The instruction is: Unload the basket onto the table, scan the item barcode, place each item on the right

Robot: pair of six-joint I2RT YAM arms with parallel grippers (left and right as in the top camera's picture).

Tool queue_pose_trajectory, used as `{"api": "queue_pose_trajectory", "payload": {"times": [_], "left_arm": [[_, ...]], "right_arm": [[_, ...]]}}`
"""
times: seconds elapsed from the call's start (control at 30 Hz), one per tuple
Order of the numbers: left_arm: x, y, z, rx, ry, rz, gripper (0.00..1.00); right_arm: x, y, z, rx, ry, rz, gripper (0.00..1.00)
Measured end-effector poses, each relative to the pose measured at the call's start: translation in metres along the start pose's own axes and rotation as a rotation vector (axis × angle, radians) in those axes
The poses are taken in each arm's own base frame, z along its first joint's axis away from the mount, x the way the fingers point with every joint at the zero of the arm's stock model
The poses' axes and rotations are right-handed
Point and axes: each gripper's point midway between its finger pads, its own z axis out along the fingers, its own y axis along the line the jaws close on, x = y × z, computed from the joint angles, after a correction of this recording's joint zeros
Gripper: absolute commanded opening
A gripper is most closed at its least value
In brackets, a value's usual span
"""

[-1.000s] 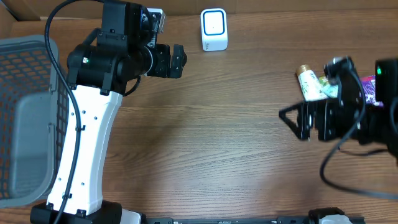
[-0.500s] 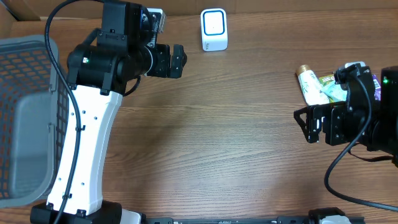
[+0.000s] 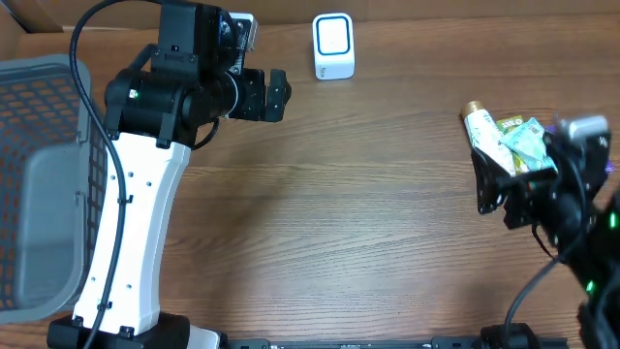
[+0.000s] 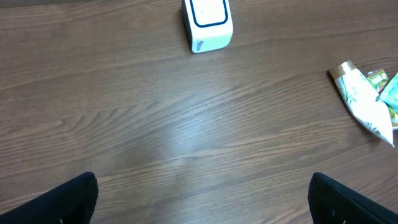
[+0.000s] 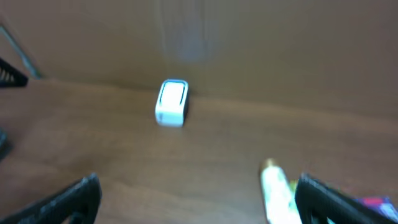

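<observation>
Desk (image 3: 368, 223): brown wood, bare through the middle. Grey mesh basket (image 3: 39, 194) at far left edge, no part in this step.

Left arm (image 3: 145, 213), white w/ black wrist, runs up the left side. Left fingers (image 3: 278, 94) are spread fully wide and empty, hanging over the desk left of the scanner. Right arm (image 3: 572, 223) comes in at lower right. Right fingers (image 3: 489, 182) are also fully wide, holding nothing, high above the desk. No contact as far as overhead shows.

Scanner (image 3: 334, 46): small white box w/ blue-rimmed face, standing at the far edge, approx. centre.

Items are at the right of the desk. Cream tube (image 3: 481, 129) w/ gold cap lies flat, cap toward the far edge. Green packet (image 3: 525, 139) lies against its right side. More may be under the right arm, can't tell.

Step in hand, my read: reach + pick w/ right fingers, prob. the tube.
- Come down across the tube's mid-body, straddling its short axis, clear of the packet so only one item lifts.
- Tube looks soft, so close gently.
- Barcode isn't visible in any view, so once it's lifted expect to turn it until the code faces the scanner window.
- Right wrist view is blurred; settle before closing.
</observation>
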Motion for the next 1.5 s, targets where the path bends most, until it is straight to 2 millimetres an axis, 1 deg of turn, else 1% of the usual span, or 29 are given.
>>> {"api": "queue_pose_trajectory", "payload": {"times": [0.03, 0.1, 0.2, 0.43, 0.5, 0.53, 0.67, 0.73, 1.0, 1.23, 1.5], "left_arm": [[0.000, 0.000, 0.000, 0.001, 0.000, 0.000, 1.00], [0.000, 0.000, 0.000, 0.000, 0.000, 0.000, 0.99], [0.000, 0.000, 0.000, 0.000, 0.000, 0.000, 1.00], [0.000, 0.000, 0.000, 0.000, 0.000, 0.000, 1.00], [0.000, 0.000, 0.000, 0.000, 0.000, 0.000, 0.99], [0.000, 0.000, 0.000, 0.000, 0.000, 0.000, 0.99], [0.000, 0.000, 0.000, 0.000, 0.000, 0.000, 0.99], [0.000, 0.000, 0.000, 0.000, 0.000, 0.000, 1.00], [0.000, 0.000, 0.000, 0.000, 0.000, 0.000, 1.00], [0.000, 0.000, 0.000, 0.000, 0.000, 0.000, 1.00], [0.000, 0.000, 0.000, 0.000, 0.000, 0.000, 1.00]], "right_arm": [[-0.003, -0.001, -0.002, 0.007, -0.078, -0.013, 1.00], [0.001, -0.003, -0.005, 0.017, -0.177, -0.029, 1.00], [0.017, -0.006, -0.002, 0.032, -0.293, -0.045, 1.00], [0.068, -0.013, 0.011, 0.046, -0.529, -0.073, 1.00], [0.084, -0.014, 0.015, 0.047, -0.558, -0.077, 1.00], [0.095, -0.015, 0.018, 0.047, -0.560, -0.077, 1.00], [0.129, -0.018, 0.032, 0.052, -0.523, -0.071, 1.00], [0.141, -0.019, 0.037, 0.051, -0.501, -0.069, 1.00], [0.192, -0.022, 0.054, 0.050, -0.296, -0.037, 1.00], [0.193, -0.021, 0.054, 0.035, -0.294, 0.021, 1.00], [0.193, -0.021, 0.054, 0.030, -0.294, 0.040, 1.00]]}}
